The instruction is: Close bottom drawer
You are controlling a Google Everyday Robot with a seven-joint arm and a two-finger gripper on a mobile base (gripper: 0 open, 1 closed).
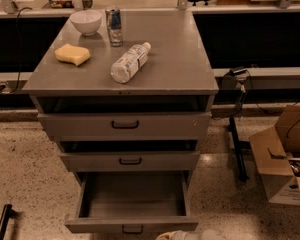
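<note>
The bottom drawer (97, 225) of the desk (180, 69) stands pulled well out toward the near side, with the pale hand (190, 235) low by its front, right of centre, likely placed to push it shut; the hand's open or closed state cannot be told.

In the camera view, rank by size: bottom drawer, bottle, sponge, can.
1. Bottom drawer
2. Bottle
3. Sponge and can, which look alike.
The gripper sits at the bottom edge, by the drawer front.
</note>
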